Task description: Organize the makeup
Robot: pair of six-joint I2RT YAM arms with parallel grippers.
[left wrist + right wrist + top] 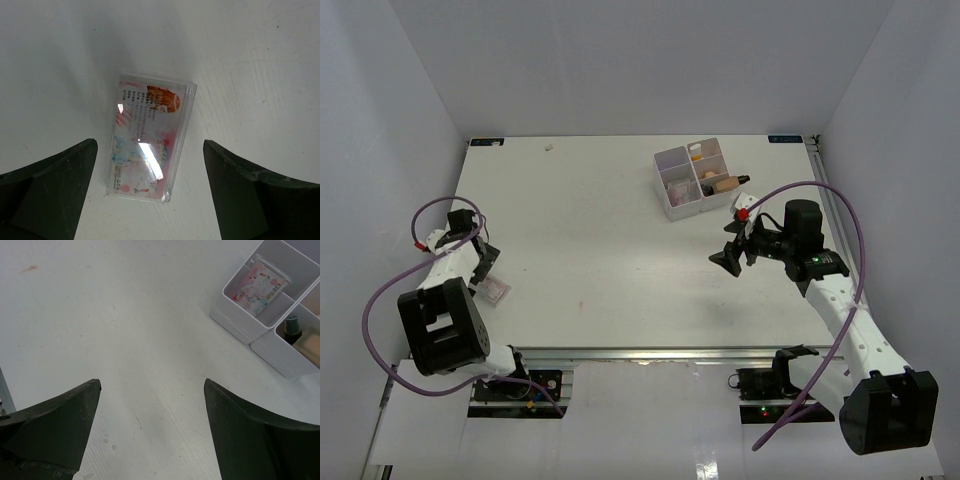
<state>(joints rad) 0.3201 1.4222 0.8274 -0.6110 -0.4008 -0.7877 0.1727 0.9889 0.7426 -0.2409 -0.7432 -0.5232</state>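
A small clear pinkish case (pixel 149 137) lies flat on the table between my left gripper's open fingers; in the top view it (pixel 496 290) lies at the left. My left gripper (pixel 150 150) (pixel 485 268) is open just above it, not touching. The white five-compartment box (pixel 682 211) stands at the back right and holds an orange tube (pixel 696 152) and a beige bottle (pixel 722 184). My right gripper (pixel 151 382) (pixel 730 258) is open and empty over bare table, in front of the box (pixel 235 322). A pinkish packet (pixel 261 285) and a dark-capped bottle (pixel 292 329) sit in the box.
A small pale object (pixel 551 147) lies near the table's far edge. Grey walls close in the table on three sides. The aluminium rail (pixel 650 353) runs along the near edge between the arm bases.
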